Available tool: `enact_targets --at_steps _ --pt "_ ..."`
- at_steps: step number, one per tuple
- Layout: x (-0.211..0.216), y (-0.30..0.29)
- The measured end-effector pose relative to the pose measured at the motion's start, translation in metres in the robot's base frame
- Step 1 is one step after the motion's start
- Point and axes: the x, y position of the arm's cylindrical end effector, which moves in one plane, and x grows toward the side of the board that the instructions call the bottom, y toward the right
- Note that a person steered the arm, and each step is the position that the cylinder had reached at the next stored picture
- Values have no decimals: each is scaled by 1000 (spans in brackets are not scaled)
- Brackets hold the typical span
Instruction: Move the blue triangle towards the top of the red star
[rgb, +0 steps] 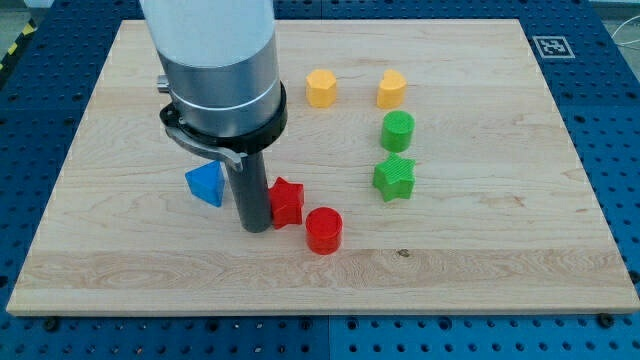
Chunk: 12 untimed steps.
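blue triangle (206, 184) lies left of the board's middle, nearer the left edge than the right, a little toward the bottom edge. just right of it stands my tip (255, 227), its very end on the board slightly lower in the view than the triangle, wedged in the narrow space between the triangle and the red star (287, 201). the rod looks to be touching or almost touching the star's left side, and stands just apart from the triangle's right corner. there is no gripper here to spread or pinch, only the bare rod, holding nothing.

the relation that matters: the triangle sits on the view's left of my tip, and the star's top side is up and to the right of the triangle. so the push would have to come from the triangle's lower left, and my tip is on the wrong side for that; i judge it must go round below the triangle first.

right of the star, a red cylinder (324, 230) sits just below it, close by. further right a green star (394, 178) and a green cylinder (398, 129) stand in a column, and toward the top edge two yellow blocks (321, 88) (392, 89), shapes hard to tell. none of these lies in the triangle's path.
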Motion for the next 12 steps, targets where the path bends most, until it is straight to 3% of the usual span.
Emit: enact_targets --at_steps 2,6,9,12 --pt "-4 -89" --pt "-40 -60" --pt "-54 -82" --pt "-54 -57"
